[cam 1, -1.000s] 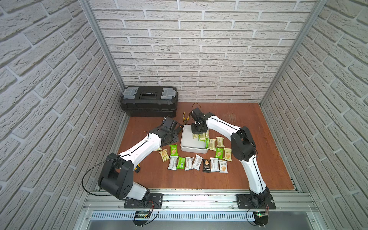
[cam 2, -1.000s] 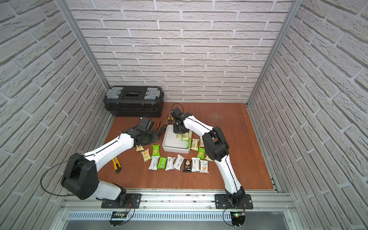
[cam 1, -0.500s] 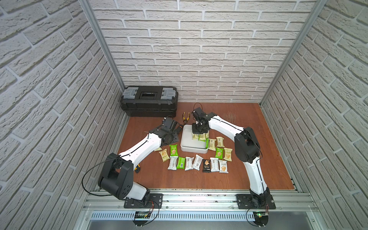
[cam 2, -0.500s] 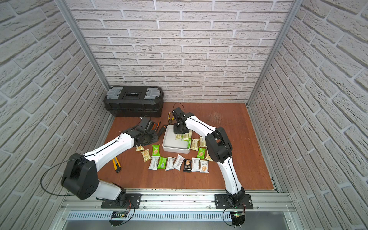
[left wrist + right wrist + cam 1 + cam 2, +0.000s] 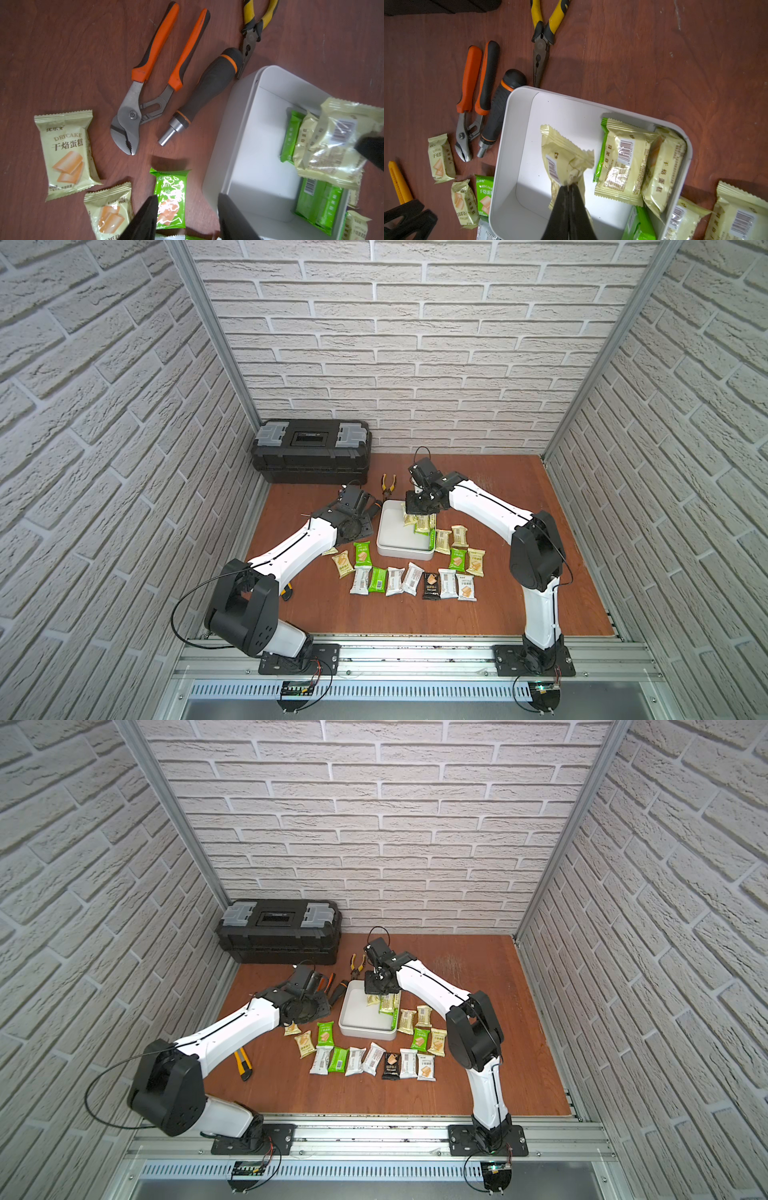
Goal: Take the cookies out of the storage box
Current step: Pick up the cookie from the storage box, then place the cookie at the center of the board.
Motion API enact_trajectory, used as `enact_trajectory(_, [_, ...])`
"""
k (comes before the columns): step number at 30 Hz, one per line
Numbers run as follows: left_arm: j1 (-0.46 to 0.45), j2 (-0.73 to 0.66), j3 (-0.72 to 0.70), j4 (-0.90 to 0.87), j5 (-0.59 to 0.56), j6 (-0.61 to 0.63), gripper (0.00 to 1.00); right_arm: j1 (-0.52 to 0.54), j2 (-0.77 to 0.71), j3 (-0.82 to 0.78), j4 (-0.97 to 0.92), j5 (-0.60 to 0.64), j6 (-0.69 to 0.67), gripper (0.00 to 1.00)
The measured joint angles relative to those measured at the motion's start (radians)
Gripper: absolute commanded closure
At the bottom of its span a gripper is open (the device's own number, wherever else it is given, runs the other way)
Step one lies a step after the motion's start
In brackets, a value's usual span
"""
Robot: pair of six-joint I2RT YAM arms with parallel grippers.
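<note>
Right end effector (image 5: pixel 569 185) clamps cookie (image 5: pixel 564 158); wooden tabletop (image 5: pixel 654 62), brickwork (image 5: pixel 415 344).

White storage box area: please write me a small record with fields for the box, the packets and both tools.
box: shallow white plastic storage box, floor mostly bare
right tool: shut on a pale yellow wrapped packet, over the box
left tool: open, empty, beside the box
inside: several pale yellow and green packets along one wall
outside: more wrapped packets on the brown wooden table
nearby: orange-handled pliers, black screwdriver, yellow-handled pliers
</note>
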Motion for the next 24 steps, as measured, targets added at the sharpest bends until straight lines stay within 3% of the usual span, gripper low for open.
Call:
enact_trajectory(7, [-0.021,0.013,0.023,0.003,-0.004,0.005,0.48,-0.065,-0.195,-0.154,0.012,-0.021,-0.001,0.98])
enact_trajectory(14, [-0.075,0.07,0.098,0.003,-0.012,0.036,0.48,-0.212,-0.39,-0.328,-0.005,-0.034,-0.035,0.98])
enact_trajectory(24, [-0.146,0.192,0.183,0.007,-0.008,0.076,0.48,-0.402,-0.436,-0.467,-0.06,-0.058,-0.126,0.98])
